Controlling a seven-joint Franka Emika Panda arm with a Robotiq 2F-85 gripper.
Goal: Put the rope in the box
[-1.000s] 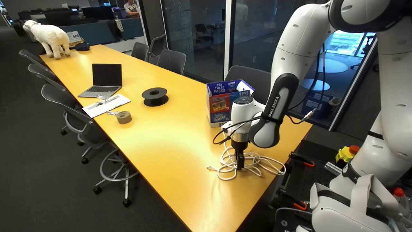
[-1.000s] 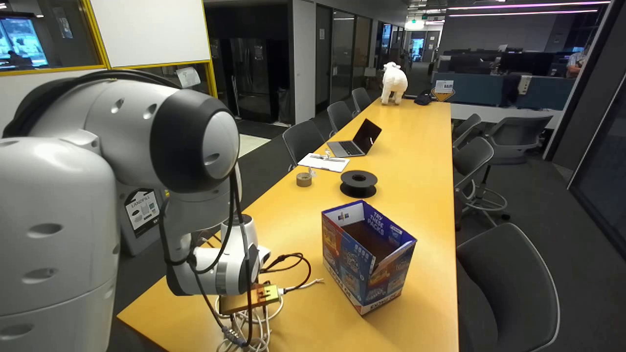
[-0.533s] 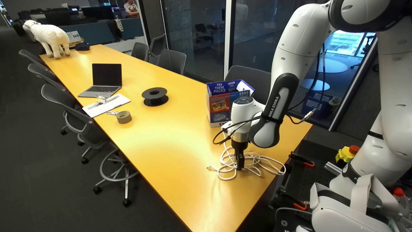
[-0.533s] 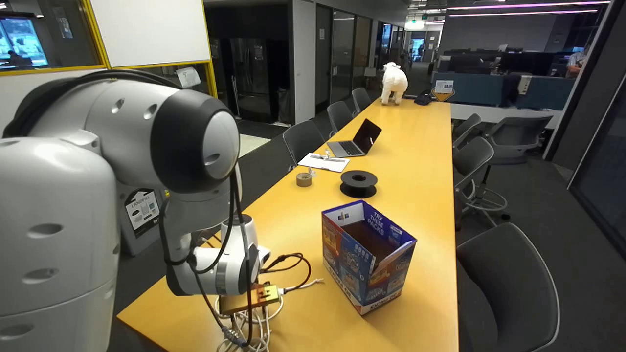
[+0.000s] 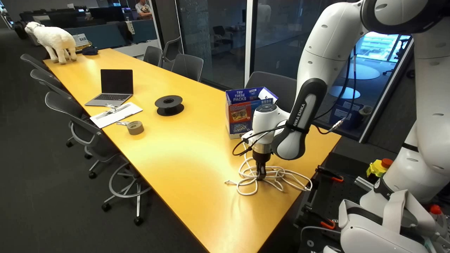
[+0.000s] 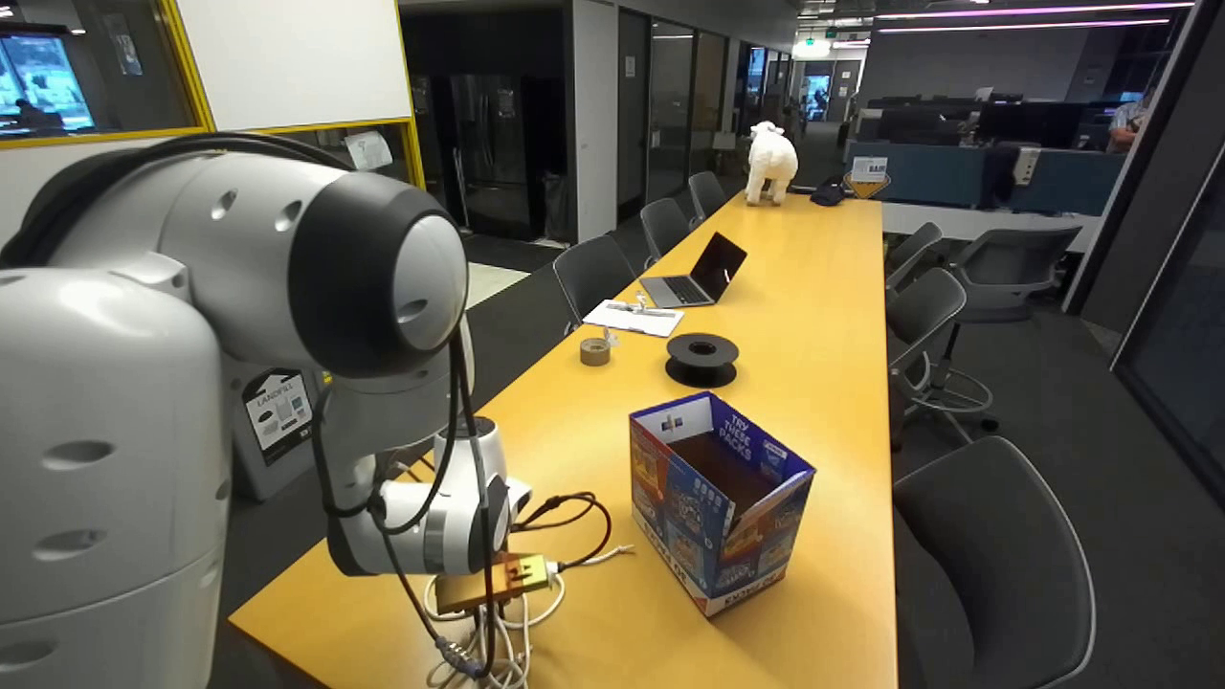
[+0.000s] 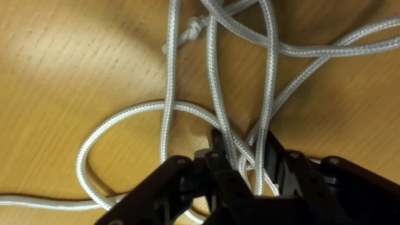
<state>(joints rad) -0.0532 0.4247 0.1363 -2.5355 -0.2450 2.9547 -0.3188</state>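
The rope (image 5: 247,194), a thin white cord, lies in a loose tangle near the table's end. My gripper (image 7: 243,137) points down into it, its fingertips among the loops at about table level. In the wrist view the jaws stand partly apart, with several strands passing between them; the table shows through gaps between these strands. One strand lies against the left finger (image 7: 215,142), another against the right. A knot (image 7: 193,28) sits near one rope end. The box (image 6: 684,522), blue with red and white print, stands upright and open-topped beside the rope; no rope shows inside it.
A black spool (image 5: 169,105), a roll of tape (image 5: 135,128), a clipboard (image 5: 116,115) and a laptop (image 5: 117,86) lie farther along the table (image 5: 182,154). Loose black cables (image 6: 584,507) hang from the wrist near the box. Chairs line both sides.
My gripper has partly closed over the last half second. The rope's loops round the fingers have shifted a little with it. The box has stayed in place.
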